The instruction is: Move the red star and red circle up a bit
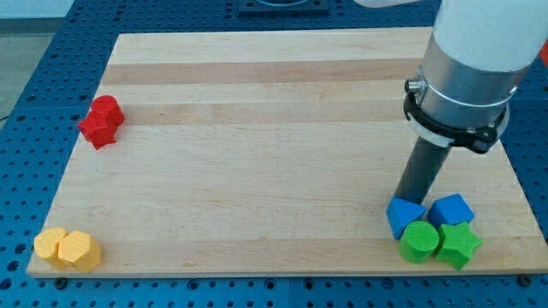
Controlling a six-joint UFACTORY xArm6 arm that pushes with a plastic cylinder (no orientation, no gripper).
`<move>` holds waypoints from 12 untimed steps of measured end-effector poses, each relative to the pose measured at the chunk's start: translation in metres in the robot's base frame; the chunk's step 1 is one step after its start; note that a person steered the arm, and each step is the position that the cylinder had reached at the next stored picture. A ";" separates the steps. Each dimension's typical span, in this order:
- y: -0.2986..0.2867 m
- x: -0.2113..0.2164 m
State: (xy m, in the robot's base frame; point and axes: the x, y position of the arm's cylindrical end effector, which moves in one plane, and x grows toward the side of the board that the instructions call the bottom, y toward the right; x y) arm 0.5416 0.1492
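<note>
Red star (98, 129), red circle (108, 109), near board's (257, 77) left edge

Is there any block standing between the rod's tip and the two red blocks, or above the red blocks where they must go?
Nothing visible. My tip sits by the blue and green blocks at the view's lower right. The red star and red circle touch at the left edge. Bare board lies between and above them.

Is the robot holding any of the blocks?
No. It has only a rod; my tip sits just behind the blue blocks, far from the red blocks.
</note>
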 end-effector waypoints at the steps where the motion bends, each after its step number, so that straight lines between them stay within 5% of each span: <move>1: 0.000 0.000; 3: -0.017 -0.026; 4: -0.078 -0.076; 8: -0.442 -0.046; 10: -0.454 -0.058; 12: -0.412 -0.120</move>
State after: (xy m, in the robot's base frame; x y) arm 0.4213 -0.2626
